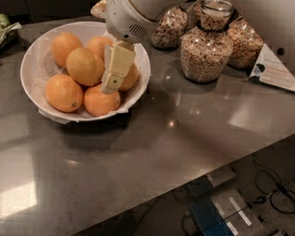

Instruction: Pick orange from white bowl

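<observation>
The white bowl (pixel 32 70) with a crinkled paper liner sits on the dark counter at the left and holds several oranges. A paler yellow-orange orange (pixel 84 66) lies on top in the middle. Others lie at the front left (pixel 63 92), the front (pixel 99 102) and the back (pixel 63 45). My gripper (pixel 113 73) hangs from the white arm over the right half of the bowl, just right of the paler orange. It partly hides another orange (pixel 131 77) behind it. It holds nothing that I can see.
Glass jars of nuts (pixel 206 51) stand at the back right, with another jar (pixel 169 28) behind the arm. A white card (pixel 275 72) leans at the far right. A green packet (pixel 2 28) lies at the left edge. The counter's front edge runs diagonally, with floor cables below.
</observation>
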Robot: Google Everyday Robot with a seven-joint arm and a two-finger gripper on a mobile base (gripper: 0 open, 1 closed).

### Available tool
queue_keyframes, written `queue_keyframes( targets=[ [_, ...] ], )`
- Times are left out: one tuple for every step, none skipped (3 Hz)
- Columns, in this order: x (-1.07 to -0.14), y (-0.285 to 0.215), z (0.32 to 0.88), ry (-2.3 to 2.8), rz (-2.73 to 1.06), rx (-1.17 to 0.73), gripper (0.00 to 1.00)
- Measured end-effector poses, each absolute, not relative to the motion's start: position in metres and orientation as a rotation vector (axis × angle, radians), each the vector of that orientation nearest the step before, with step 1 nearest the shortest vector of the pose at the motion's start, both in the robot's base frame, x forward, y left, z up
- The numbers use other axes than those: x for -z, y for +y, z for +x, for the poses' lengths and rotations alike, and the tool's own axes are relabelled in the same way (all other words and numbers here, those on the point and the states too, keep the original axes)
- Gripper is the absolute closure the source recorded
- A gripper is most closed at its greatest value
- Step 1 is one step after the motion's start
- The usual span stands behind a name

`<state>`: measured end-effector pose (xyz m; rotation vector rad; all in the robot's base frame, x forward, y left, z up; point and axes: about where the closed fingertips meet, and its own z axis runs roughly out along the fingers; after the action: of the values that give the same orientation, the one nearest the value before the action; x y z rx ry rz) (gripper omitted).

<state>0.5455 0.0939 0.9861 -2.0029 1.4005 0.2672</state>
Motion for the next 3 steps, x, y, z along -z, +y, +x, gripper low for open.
queue_keyframes(
  targets=[
    [-0.986, 0.094, 0.545, 1.401, -2.004, -0.267, 0.00],
    [-0.966, 0.095, 0.553, 1.463, -2.030, -0.249, 0.00],
    [-0.966, 0.096, 0.553, 1.462, -2.029, -0.250, 0.00]
  ],
)
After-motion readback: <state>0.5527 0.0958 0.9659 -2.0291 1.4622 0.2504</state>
